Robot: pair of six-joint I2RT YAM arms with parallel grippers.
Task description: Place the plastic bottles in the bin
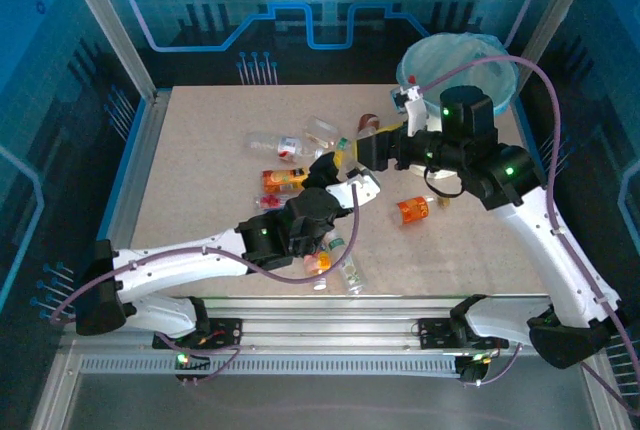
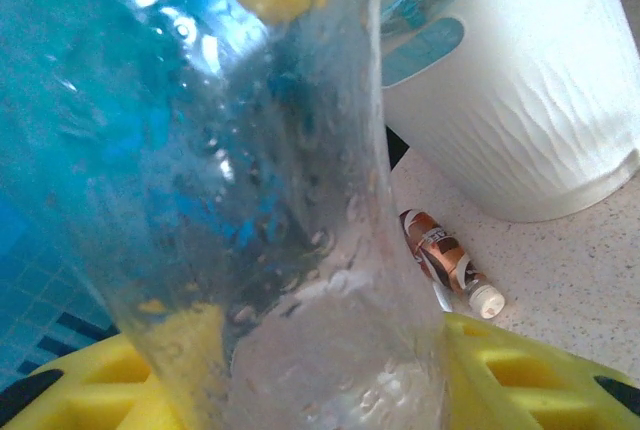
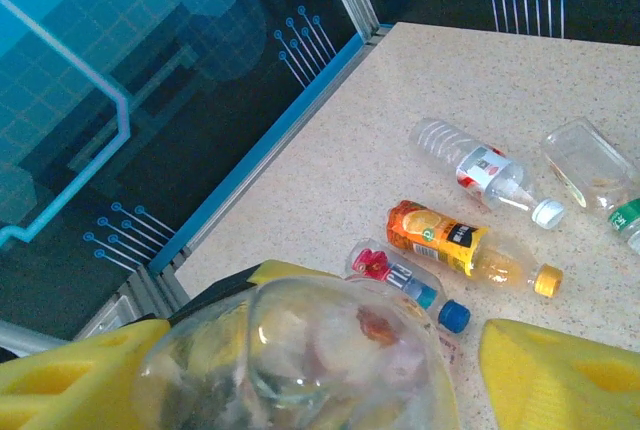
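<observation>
Getting a clear bottle to the bin (image 1: 500, 58) at 1 o'clock calls, I judge, for one firm hold now that it is lifted: top view, left gripper (image 1: 355, 186) and right gripper (image 1: 368, 148) meet nose to nose at table centre above the scattered plastic bottles (image 1: 285, 144). Left wrist: left gripper (image 2: 320, 380) clamped on the clear bottle (image 2: 300, 250), yellow pads (image 2: 520, 380) at 6 o'clock, bin (image 2: 520, 100) at 2 o'clock, apart. Right wrist: right gripper (image 3: 315, 370) stands wide about a clear bottle (image 3: 300, 350), the 4 o'clock finger (image 3: 560, 370) not touching, so no grip; same bottle or not, I cannot tell.
</observation>
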